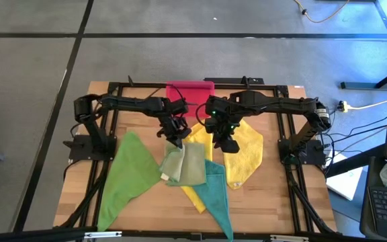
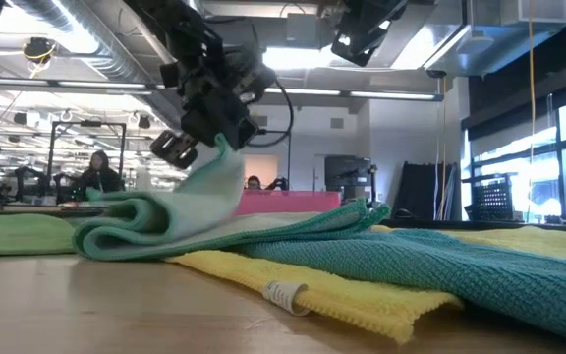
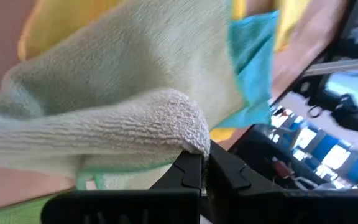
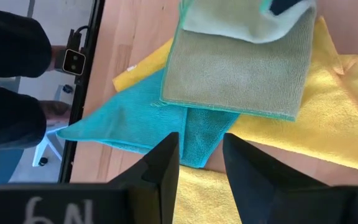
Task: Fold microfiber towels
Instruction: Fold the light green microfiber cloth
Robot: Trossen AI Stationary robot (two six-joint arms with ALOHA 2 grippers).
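A pale olive towel [image 1: 187, 165] lies in the middle of the table, on a teal towel [image 1: 215, 191] and a yellow towel [image 1: 195, 195]. My left gripper [image 1: 178, 140] is shut on its far part and holds that part up [image 2: 222, 162]. A second yellow towel [image 1: 248, 151] lies to the right, and a bright green towel [image 1: 130, 176] is spread flat at the left. My right gripper [image 1: 226, 144] hovers open above the yellow and teal towels [image 4: 148, 124] with nothing between its fingers [image 4: 166, 165]. My left gripper pinches an edge of the pale olive towel [image 3: 188, 134] between its two shut fingers, slanting down from the table's far left. The cloth curls over the fingertips. The held part is raised and doubled back, slack, over the rest of the towel [image 2: 136, 231], which lies on the table.
A pink tray [image 1: 190, 91] stands at the table's far edge behind both grippers. The black frame rails [image 1: 106, 121] run along the left and right sides. Bare wood [image 1: 281, 202] shows at the near right. People sit in the room beyond [image 2: 96, 172].
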